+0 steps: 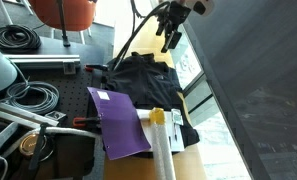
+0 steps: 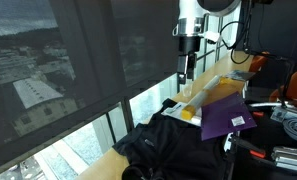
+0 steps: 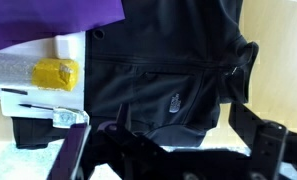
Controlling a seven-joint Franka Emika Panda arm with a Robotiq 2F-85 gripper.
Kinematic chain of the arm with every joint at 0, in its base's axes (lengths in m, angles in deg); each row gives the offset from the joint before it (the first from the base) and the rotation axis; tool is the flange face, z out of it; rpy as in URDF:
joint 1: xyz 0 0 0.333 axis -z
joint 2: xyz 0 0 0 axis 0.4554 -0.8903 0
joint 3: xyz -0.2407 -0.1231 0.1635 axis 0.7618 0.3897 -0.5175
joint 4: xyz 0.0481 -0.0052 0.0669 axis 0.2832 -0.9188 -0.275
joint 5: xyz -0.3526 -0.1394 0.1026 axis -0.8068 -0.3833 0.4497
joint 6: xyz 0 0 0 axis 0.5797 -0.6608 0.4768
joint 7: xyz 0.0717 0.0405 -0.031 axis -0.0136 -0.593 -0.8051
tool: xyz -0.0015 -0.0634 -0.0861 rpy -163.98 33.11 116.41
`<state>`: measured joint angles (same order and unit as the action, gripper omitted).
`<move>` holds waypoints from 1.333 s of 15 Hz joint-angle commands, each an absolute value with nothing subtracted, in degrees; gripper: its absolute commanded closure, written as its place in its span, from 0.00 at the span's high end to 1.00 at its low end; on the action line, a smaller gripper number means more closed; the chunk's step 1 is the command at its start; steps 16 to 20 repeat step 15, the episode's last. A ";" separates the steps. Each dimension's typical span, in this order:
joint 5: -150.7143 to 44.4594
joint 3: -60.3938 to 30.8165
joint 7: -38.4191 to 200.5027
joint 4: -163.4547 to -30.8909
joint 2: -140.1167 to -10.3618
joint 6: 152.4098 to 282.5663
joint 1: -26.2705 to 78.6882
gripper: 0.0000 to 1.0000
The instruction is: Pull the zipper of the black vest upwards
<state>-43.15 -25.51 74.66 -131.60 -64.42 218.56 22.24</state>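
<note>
While the gripper (image 1: 170, 44) hovers spread wide, the black vest (image 1: 143, 72) lies below it.

Vest logo (image 3: 175, 98): 1 small pale mark on the black vest (image 3: 153, 65), too small for me to read.
Other text: none I can read.

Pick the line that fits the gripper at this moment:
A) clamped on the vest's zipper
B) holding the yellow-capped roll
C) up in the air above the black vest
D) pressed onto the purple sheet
C: in both exterior views the gripper hangs clear above the black vest, its jaws apart and touching nothing.
</note>
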 commanded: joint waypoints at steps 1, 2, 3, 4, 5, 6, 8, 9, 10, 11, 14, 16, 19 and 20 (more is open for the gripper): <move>-42.66 -25.33 73.89 -132.40 -60.54 216.18 22.05 1.00; -43.09 -25.34 73.85 -132.64 -59.91 216.72 21.92 1.00; -43.06 -25.38 73.52 -132.87 -59.39 217.19 21.83 1.00; -43.18 -25.23 74.49 -131.74 -61.40 217.16 21.83 1.00; -43.19 -25.23 74.34 -131.81 -60.97 217.16 21.79 1.00; -43.19 -25.23 74.29 -131.87 -60.70 217.16 21.76 1.00; -43.19 -25.23 74.23 -131.90 -60.62 217.16 21.75 1.00; -43.19 -25.23 74.21 -131.94 -60.62 217.16 21.75 1.00; -43.19 -25.23 74.20 -131.96 -60.62 217.16 21.75 1.00; -43.19 -25.23 74.20 -131.98 -60.62 217.16 21.75 1.00; -43.19 -25.23 74.19 -132.00 -60.62 217.16 21.75 1.00; -43.19 -25.23 74.19 -132.01 -60.62 217.16 21.75 1.00; -43.19 -25.23 74.19 -132.01 -60.62 217.16 21.75 1.00; -43.19 -25.23 74.19 -132.01 -60.62 217.16 21.75 1.00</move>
